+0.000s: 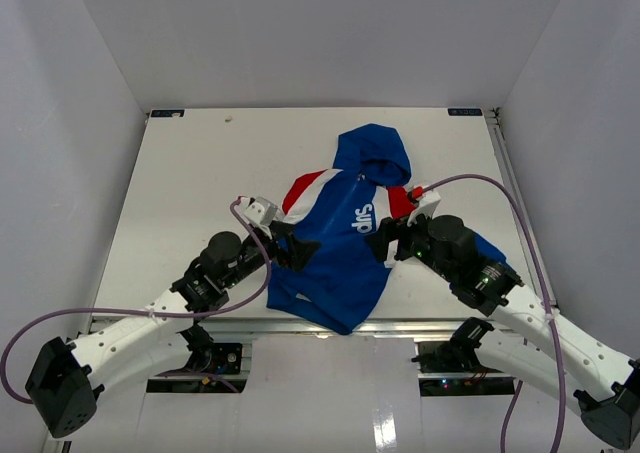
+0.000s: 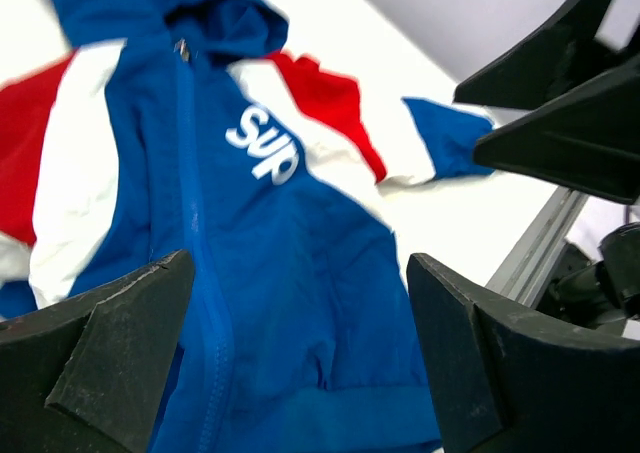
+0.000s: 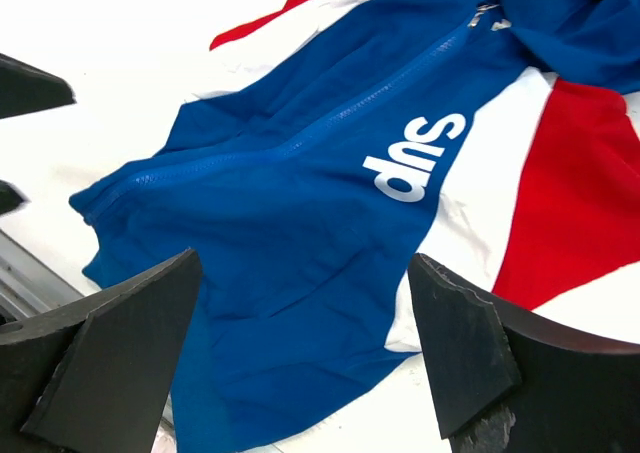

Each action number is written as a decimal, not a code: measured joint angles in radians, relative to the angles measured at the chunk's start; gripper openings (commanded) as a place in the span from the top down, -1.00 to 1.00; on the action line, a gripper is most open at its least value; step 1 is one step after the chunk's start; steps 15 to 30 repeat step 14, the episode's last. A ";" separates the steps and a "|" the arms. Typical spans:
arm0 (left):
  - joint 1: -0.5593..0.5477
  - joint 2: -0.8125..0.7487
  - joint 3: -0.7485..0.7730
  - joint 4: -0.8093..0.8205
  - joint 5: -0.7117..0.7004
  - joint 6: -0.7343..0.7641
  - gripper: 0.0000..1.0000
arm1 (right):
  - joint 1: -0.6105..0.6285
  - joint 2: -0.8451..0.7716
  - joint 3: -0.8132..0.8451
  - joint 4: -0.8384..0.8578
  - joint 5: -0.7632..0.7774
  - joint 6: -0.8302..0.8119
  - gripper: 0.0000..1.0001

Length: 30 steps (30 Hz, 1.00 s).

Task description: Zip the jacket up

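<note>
The jacket [image 1: 340, 248] is lying front up on the table [image 1: 180, 183], near the middle and toward the near edge, with its hood [image 1: 372, 153] pointing at the far edge and its hem reaching the near edge between the two arm bases. Its zip [image 3: 330, 123] is running closed along the blue front, and the pull [image 2: 182, 49] is sitting up at the collar, just under the hood. White lettering [image 3: 415, 158] is showing on the chest beside the zip. Red and white panels are spreading out to either side on the sleeves. The left gripper [image 2: 300, 363] is hovering at the jacket's left side with its jaws spread wide and nothing between them; blue fabric is showing through the gap. The right gripper [image 3: 300, 358] is hovering at the jacket's right side, likewise spread wide and holding nothing. The two grippers are facing each other across the jacket's front, and each one's dark fingers are showing at the edge of the other's wrist view. No fingertip is touching the cloth.
</note>
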 measured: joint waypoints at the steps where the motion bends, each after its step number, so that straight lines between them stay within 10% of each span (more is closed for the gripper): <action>1: -0.001 -0.017 -0.006 0.013 0.002 0.005 -0.96 | 0.000 -0.016 -0.009 0.002 0.008 0.002 -0.80; 30: -0.008 -0.075 -0.015 0.072 0.008 0.034 -0.96 | 0.000 -0.035 -0.019 0.005 0.063 0.006 -0.80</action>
